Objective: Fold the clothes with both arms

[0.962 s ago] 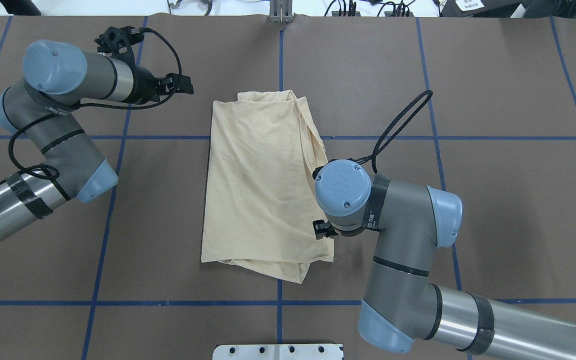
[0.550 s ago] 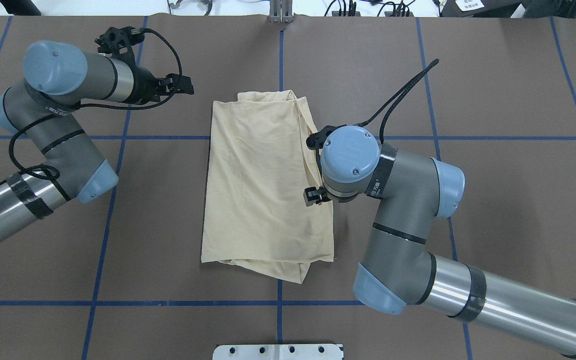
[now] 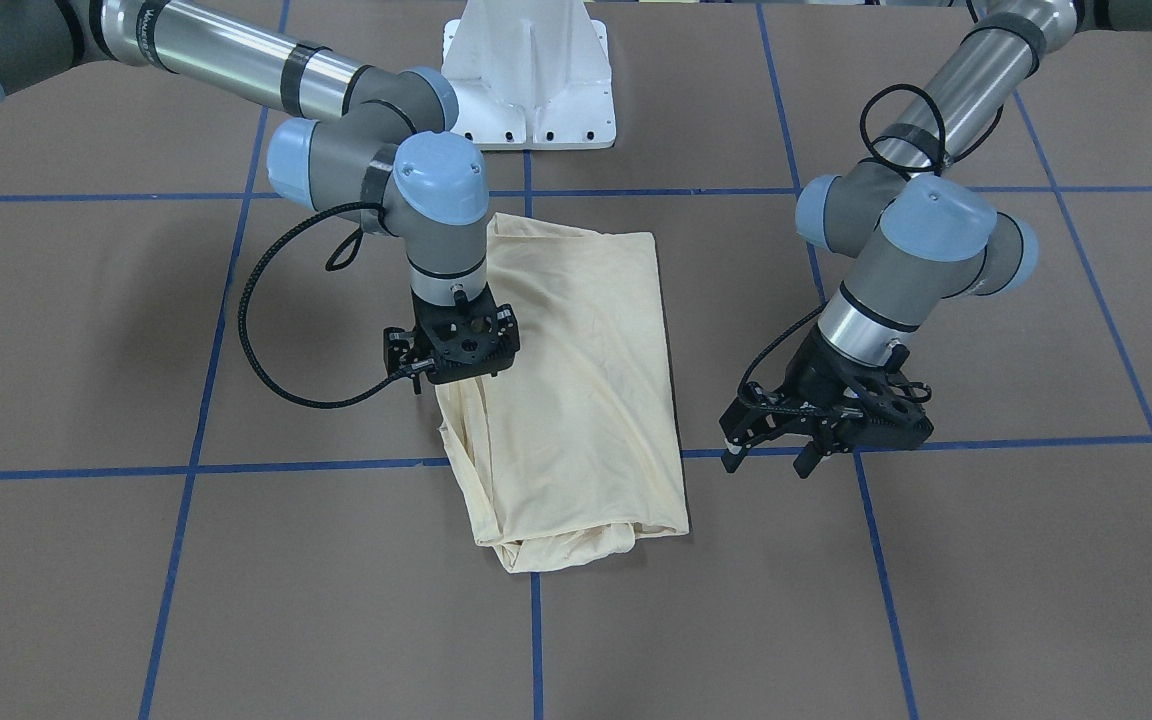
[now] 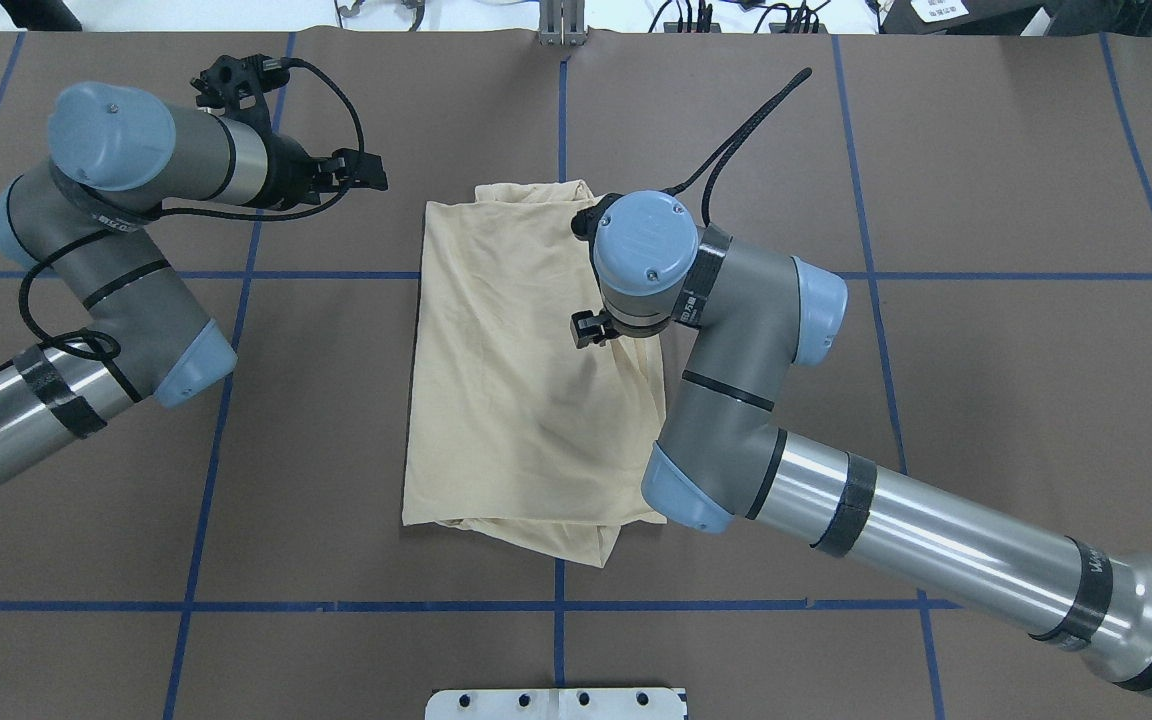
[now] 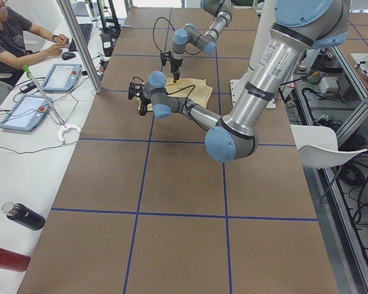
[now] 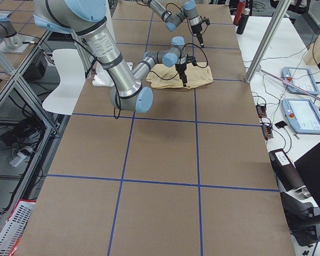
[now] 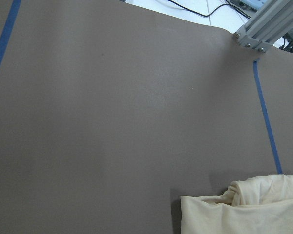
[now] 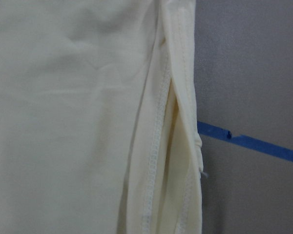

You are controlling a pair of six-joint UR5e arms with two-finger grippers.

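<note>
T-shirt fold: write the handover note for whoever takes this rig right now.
Left gripper: open, holding nothing, over the table beside the T-shirt.
Right gripper: pointing down over the shirt's long edge on the robot's right; open or shut cannot be told.
Done: shirt lies flat at table centre, folded into a long narrow rectangle.
To do: probably a crosswise fold, using both arms.

Nothing legible — the small white marks on the right arm (image 4: 976, 555) are too blurred.
</note>
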